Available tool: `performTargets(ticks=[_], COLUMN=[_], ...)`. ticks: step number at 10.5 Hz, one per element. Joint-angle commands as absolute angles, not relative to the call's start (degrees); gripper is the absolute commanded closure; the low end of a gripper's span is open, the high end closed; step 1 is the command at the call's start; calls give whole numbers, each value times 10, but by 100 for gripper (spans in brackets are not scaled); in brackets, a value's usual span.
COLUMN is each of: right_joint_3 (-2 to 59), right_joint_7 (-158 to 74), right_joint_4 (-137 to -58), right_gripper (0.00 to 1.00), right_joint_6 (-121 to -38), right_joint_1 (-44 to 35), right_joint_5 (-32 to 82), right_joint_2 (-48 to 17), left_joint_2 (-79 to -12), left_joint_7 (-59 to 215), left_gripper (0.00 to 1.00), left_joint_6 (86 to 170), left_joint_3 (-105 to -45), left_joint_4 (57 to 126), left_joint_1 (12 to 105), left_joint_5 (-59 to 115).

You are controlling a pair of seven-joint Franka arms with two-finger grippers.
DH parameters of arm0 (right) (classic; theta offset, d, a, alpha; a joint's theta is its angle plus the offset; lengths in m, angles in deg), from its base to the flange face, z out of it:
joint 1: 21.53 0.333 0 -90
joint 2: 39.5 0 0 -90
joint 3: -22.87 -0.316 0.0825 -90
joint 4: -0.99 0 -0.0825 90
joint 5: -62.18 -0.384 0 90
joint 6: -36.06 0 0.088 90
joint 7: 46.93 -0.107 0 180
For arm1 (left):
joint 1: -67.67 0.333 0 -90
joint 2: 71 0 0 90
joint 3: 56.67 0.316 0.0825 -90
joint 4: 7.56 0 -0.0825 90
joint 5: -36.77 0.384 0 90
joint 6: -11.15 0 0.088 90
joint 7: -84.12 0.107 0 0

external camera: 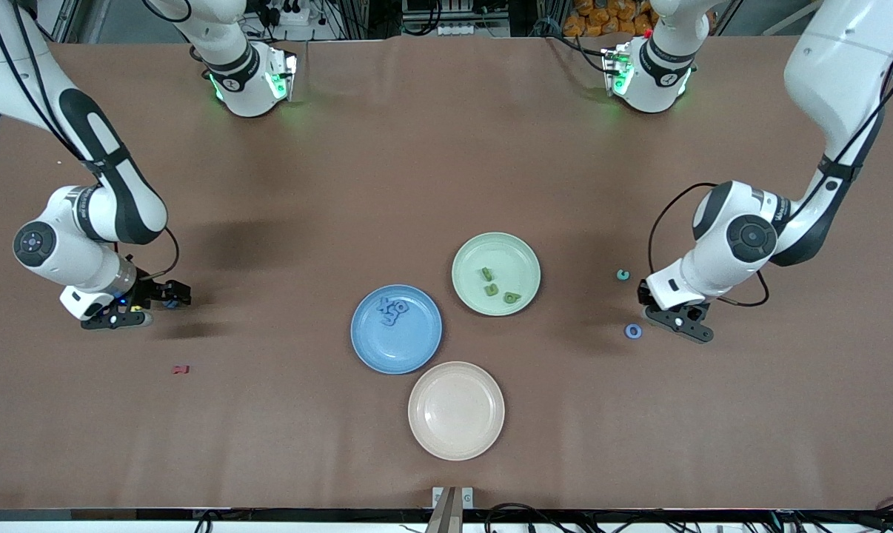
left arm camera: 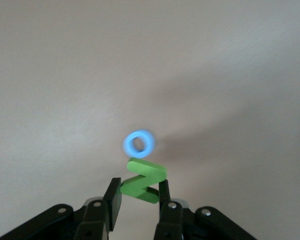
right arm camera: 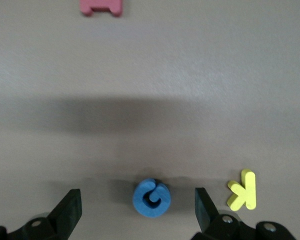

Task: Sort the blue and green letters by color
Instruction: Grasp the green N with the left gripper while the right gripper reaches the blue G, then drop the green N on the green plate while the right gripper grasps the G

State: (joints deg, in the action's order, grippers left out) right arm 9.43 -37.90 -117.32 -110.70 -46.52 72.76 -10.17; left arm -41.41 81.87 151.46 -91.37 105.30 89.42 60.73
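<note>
Green Z [left arm camera: 143, 181] sits pinched in our left tool [left arm camera: 139, 196] just beside the blue O [external camera: 632, 331], so we lift straight up before crossing to the green plate [external camera: 528, 259], while our right tool [right arm camera: 137, 210] waits spread around a blue G [right arm camera: 152, 198].

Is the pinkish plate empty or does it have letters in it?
Empty. The pinkish plate shows only bare surface, no letters in it.

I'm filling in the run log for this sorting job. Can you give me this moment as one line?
left hand shut on green Z, beside blue O | right hand open around blue G | yellow K beside it
</note>
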Motion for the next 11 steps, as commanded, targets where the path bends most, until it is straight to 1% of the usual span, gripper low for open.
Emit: performTargets(ticks=[1,3,5,6,7,8,9,10,11], right_joint_3=[96,96,100,103,103,103,103,103,103], right_joint_7=[-404,-410,-410,-410,-410,-410,-407,-406,-405], right_joint_4=[-1180,-1178,-1178,-1178,-1178,-1178,-1178,-1178,-1178], right_gripper=[0,0,0,0,7,52,97,100,100], right_joint_6=[-1122,-1122,-1122,-1122,-1122,-1122,-1122,-1122,-1122], right_joint_1=[-468,-466,-466,-466,-467,-467,-468,-470,-471], right_joint_5=[743,743,743,743,743,743,743,745,746], right_joint_2=[-93,-86,-85,-82,-81,-81,-81,-81,-80], left_joint_2=[-426,-410,-368,-349,-345,-348,-352,-359,-380], left_joint_7=[635,513,387,336,308,303,303,305,309], left_gripper=[100,100,100,100,65,1,0,0,0], left_joint_6=[1422,1422,1422,1422,1422,1422,1422,1422,1421], left_joint_3=[-979,-978,-971,-944,-894,-852,-834,-833,-828], left_joint_4=[987,965,935,912,904,903,902,902,902], left_joint_1=[835,748,669,617,559,515,503,513,530], left_joint_5=[571,571,579,588,605,608,608,610,616])
